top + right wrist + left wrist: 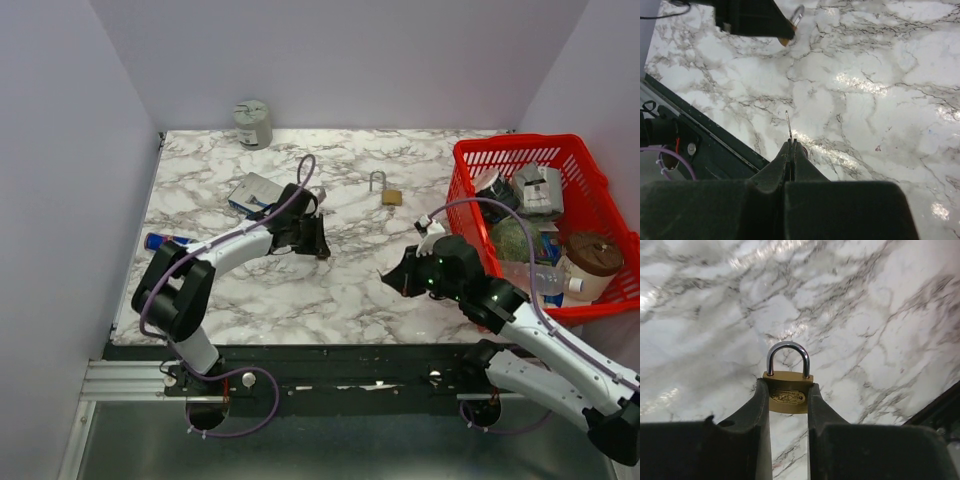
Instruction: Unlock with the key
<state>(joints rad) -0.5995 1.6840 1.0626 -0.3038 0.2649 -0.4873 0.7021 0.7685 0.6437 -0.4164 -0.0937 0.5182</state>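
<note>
Left of centre of the surface point(350, 290): padlock point(787, 396), brass, likely dense, rigid, slick-sided; left claw point(787, 385) clamps its body flanks, shackle point(788, 346) free. Right claw point(791, 146) clenched on key point(788, 122), thin, stiff blade; best held by bow.

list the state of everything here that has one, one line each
held padlock: shackle closed, clamped by its brass body
left end effector: shut on held padlock
key: blade sticking out, not in any lock
right end effector: shut on key
second padlock: lying on the table, untouched
red basket: upright, holding several items
</note>
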